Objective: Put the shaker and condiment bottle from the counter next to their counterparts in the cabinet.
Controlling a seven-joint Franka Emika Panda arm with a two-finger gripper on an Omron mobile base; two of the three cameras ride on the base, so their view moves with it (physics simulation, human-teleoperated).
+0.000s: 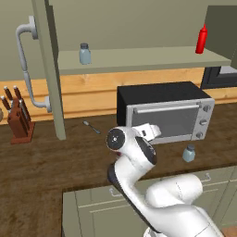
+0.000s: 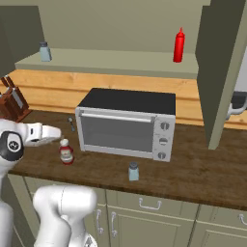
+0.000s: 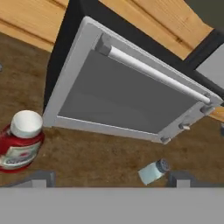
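Bench (image 2: 202,173): dark wood-grain top, olive drawer fronts below.
Toaster oven (image 2: 126,123): black body, grey door, on the bench against the back wall.
Shaker (image 2: 133,171): pale blue glass, grey cap; upright on the bench just in front of the oven's right end.
Bottle (image 2: 66,152): stubby, white cap, red-and-white label; upright on the bench near the oven's left front corner.
Hand (image 3: 111,178): fingers spread wide, holding nothing, above the bench between bottle and shaker.
Cabinet shelf (image 1: 148,59): second shaker (image 1: 84,53) at left, red squeeze bottle (image 1: 201,39) at right, well apart.
Knife block (image 1: 20,121): far left of the bench.
Spoon (image 1: 91,127): left of the oven.
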